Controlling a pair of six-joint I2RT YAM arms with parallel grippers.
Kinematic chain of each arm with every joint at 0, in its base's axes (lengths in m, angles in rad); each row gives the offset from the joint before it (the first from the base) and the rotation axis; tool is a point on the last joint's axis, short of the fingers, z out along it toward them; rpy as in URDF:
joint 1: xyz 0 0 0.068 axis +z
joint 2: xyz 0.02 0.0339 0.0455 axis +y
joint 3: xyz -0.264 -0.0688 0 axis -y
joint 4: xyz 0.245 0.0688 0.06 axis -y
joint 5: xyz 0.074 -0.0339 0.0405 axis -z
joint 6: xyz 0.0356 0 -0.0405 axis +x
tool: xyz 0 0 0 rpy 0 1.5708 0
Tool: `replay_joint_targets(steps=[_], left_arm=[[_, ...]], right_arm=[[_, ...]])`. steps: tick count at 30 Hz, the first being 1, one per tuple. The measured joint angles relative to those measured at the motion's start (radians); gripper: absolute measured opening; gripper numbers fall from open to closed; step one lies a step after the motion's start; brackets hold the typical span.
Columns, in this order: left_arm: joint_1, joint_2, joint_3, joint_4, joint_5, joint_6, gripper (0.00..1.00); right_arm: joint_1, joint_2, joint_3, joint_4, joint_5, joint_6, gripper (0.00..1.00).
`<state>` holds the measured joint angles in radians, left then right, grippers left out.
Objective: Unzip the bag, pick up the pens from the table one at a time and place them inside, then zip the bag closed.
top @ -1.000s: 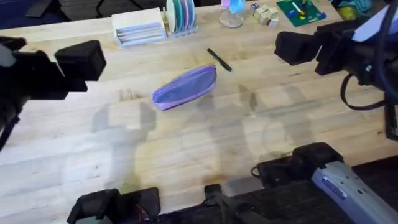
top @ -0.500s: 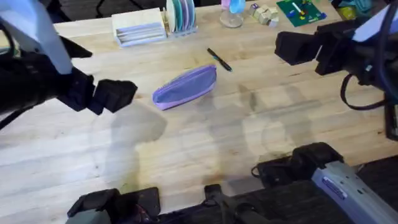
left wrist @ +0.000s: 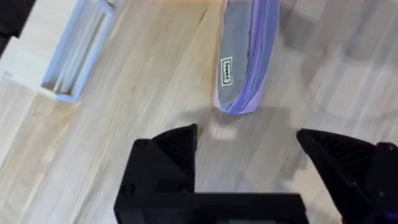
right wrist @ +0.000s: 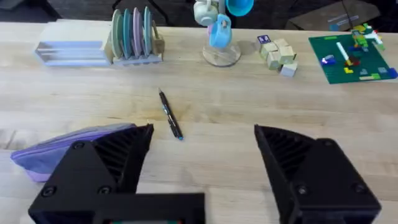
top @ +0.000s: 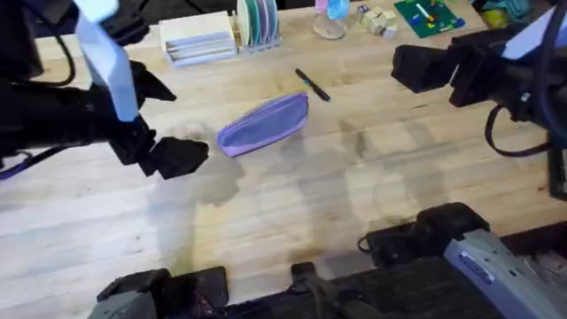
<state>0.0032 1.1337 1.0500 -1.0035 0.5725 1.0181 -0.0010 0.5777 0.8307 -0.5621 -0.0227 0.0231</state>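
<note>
the soft lavender fabric pencil pouch (top: 263, 123) lay zipped and slanted on the light wooden butcher-block table (top: 292, 213), with the thin dark pen (top: 312, 85) just beyond its far end, apart from it. the left gripper (top: 182, 157) hung near the pouch's nearer end with its black fingers (left wrist: 168, 149) spread wide; in the left wrist view that end sat between them but farther off, untouched, probably lined up to pin the fabric for unzipping. the right gripper (right wrist: 202, 155) hovered well off to the right, fingers apart and empty, likely waiting to take the zipper pull. nothing was unzipped yet.
</note>
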Motion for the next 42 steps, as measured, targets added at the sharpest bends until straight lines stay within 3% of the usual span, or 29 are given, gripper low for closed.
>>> replay_joint_targets(steps=[5,9,23,26,39,41,42], left_arm=[[-0.009,0.084,0.0,0.001,0.033,0.034,0.993],[-0.046,0.154,0.0,0.007,0.038,0.046,0.995],[-0.14,0.4,0.0,0.186,0.064,0.052,0.994],[-0.16,0.426,0.0,0.208,0.068,0.053,0.993],[-0.16,0.426,0.0,0.208,0.067,0.052,0.995],[-0.16,0.426,0.0,0.208,0.067,0.052,0.918],[-0.16,0.426,0.0,0.208,0.067,0.051,0.81]], right_arm=[[0.0,0.0,0.0,0.0,0.0,0.0,0.997],[0.0,0.0,0.0,0.0,0.0,0.0,0.997],[0.0,0.0,0.0,0.0,0.0,0.0,0.997],[0.0,0.0,0.0,0.0,0.0,0.0,0.997],[0.0,0.0,0.0,0.0,0.0,0.0,0.998],[0.0,0.0,0.0,0.0,0.0,0.0,0.998],[0.0,0.0,0.0,0.0,0.0,0.0,0.998]])
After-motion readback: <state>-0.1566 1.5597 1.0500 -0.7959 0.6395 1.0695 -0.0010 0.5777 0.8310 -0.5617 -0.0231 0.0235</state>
